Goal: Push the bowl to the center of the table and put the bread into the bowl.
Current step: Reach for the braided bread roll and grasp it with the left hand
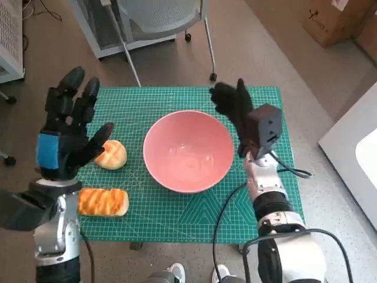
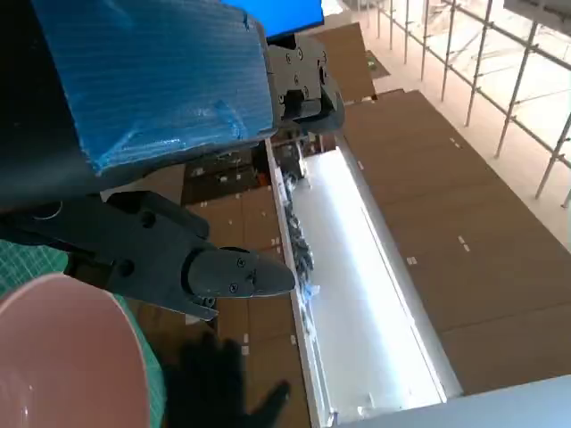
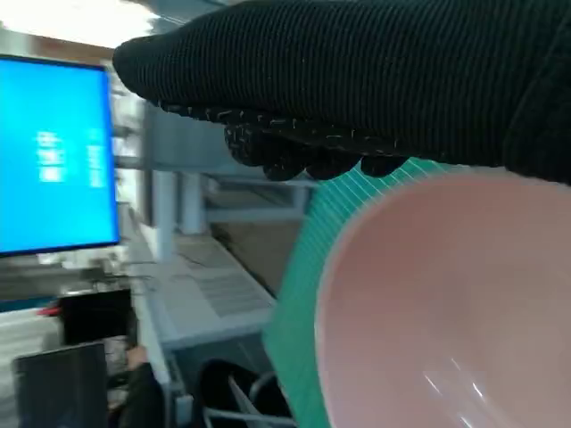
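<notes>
Beside right hand point(image 1: 231, 101), pink bowl point(image 1: 188, 151)

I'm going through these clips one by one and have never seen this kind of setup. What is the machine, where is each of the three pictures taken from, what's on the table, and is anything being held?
This is a humanoid robot working at a small table. The wide picture comes from a camera on its head, looking down; the other two come from cameras behind each wrist.

The left hand, black with blue tape, is raised with its fingers spread and holds nothing. The right hand, in a black knitted glove, is beside the far right rim of the pink bowl; whether it touches is unclear, and it holds nothing.

The bowl is empty and sits on a green cutting mat. Left of it lie a round bun and a long bread roll.
</notes>
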You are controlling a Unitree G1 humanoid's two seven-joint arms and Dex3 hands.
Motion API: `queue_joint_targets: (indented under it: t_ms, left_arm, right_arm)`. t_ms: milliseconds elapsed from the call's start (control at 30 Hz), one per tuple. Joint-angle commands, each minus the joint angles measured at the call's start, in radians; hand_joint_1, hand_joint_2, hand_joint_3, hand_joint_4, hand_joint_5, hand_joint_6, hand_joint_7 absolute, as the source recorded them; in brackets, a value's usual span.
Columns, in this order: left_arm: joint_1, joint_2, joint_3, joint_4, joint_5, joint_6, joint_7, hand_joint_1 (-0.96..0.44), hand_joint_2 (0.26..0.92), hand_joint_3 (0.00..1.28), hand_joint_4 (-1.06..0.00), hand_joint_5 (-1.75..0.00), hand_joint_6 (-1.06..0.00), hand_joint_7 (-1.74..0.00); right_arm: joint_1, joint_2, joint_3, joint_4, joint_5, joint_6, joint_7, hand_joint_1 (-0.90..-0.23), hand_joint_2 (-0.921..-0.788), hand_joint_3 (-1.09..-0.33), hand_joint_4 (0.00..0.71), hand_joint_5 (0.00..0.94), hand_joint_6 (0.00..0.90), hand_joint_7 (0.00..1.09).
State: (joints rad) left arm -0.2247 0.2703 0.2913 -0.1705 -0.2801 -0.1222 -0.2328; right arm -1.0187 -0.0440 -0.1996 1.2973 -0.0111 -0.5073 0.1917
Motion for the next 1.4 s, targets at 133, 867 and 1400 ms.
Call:
queue_joint_targets:
  t_ms: [133,867,1400]
  left_arm:
    - [0.039,0.042,0.027,-0.084,0.011,0.029,0.006,-0.41,0.921,0.24,-0.21,-0.08,0.0,-0.58]
    - [0.311,0.584,0.189,-0.659,0.275,0.7,-0.307,-0.17,0.71,0.02,-0.04,0.0,-0.13,-0.26]
    - [0.367,0.833,0.013,-0.831,0.371,1.017,-0.409,0.03,0.684,0.0,-0.05,0.0,-0.25,-0.05]
  right_arm:
    - [0.007,-0.049,-0.022,-0.039,0.041,-0.142,0.067,-0.498,-0.921,-0.685,0.264,0.0,0.44,0.0]
    - [0.038,-0.059,-0.062,-0.098,0.161,-0.343,0.243,-0.536,-0.921,-0.637,0.295,0.011,0.493,0.02]
    - [0.017,-0.042,-0.08,-0.083,0.196,-0.287,0.295,-0.519,-0.921,-0.603,0.333,0.017,0.519,0.02]
